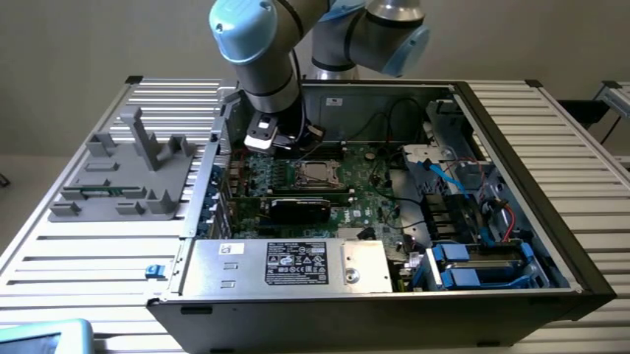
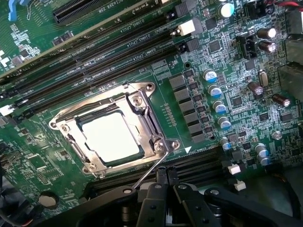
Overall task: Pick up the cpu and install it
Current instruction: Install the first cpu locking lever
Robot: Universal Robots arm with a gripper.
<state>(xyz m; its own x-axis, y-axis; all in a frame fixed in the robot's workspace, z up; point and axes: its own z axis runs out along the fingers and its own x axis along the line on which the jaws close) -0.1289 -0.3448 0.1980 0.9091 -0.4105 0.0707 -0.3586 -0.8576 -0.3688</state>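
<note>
CPU (image 2: 110, 137) is seen seated in the socket frame (image 2: 113, 125), left of centre in the wrist view, its bright silver top framed by metal. In the exterior view the socket (image 1: 317, 172) lies at frame centre on the motherboard (image 1: 364, 199). The gripper (image 2: 165, 176), at the lower middle of the wrist view, is closed, fingertips together on nothing, just beside the thin retention lever (image 2: 150, 173). Seating is judged best checked flat and square, with the lever kept clear.

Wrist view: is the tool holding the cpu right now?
No, the cpu lies flat inside the socket frame on the motherboard, while the tool is shut and holds nothing.
</note>
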